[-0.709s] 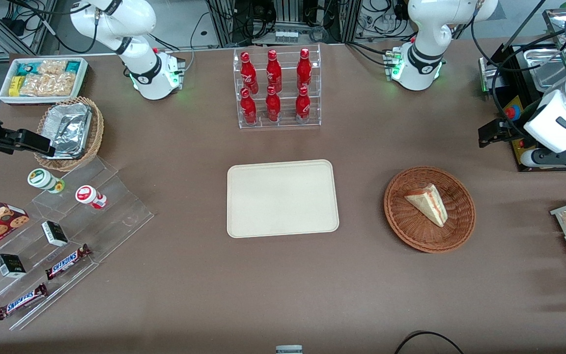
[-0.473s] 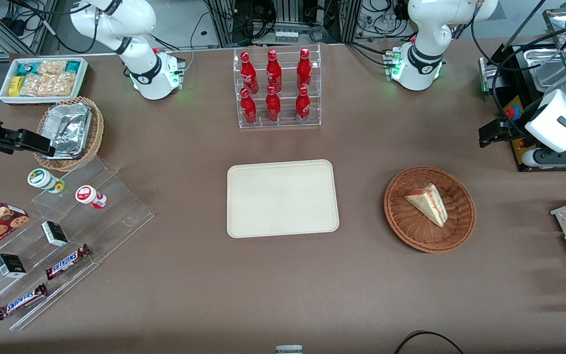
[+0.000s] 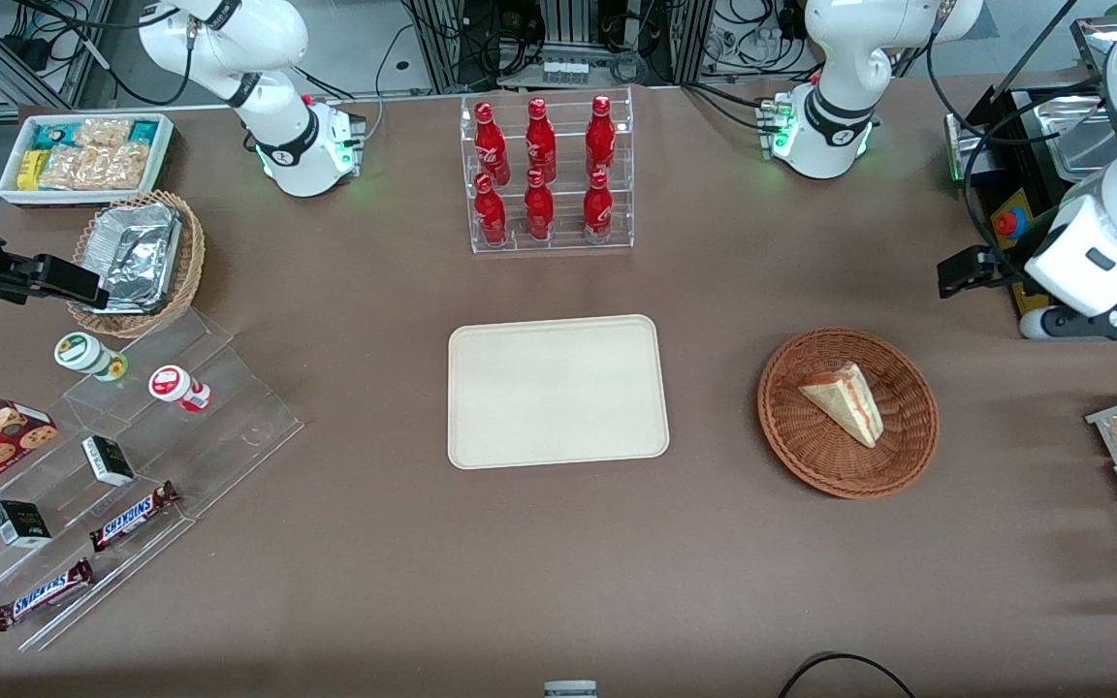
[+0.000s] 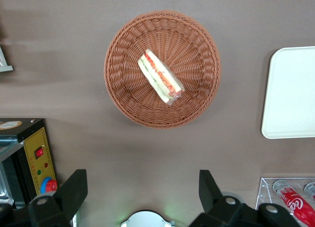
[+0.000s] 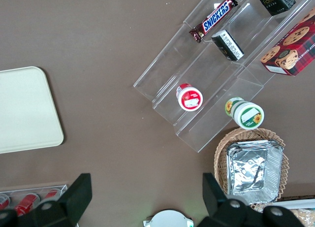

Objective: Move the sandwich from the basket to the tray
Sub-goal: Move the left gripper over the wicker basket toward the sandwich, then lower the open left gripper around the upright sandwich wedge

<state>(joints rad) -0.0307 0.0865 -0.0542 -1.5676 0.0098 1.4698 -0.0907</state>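
The white-bread triangular sandwich (image 4: pixel 160 77) lies inside the round reddish-brown wicker basket (image 4: pixel 123 97). The gripper (image 4: pixel 142 195) hangs above bare tabletop near the basket's rim, fingers (image 4: pixel 74 187) spread and empty. The flat cream rectangular tray (image 3: pixel 557 391) sits mid-table.

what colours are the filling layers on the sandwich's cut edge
Red-orange and green between pale white bread on the sandwich, clearest in the left wrist view; the open gripper hangs above the table beside the basket.

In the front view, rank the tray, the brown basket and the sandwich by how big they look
1. tray
2. basket
3. sandwich, lying in the basket

The open claw hangs above the table beside the basket.
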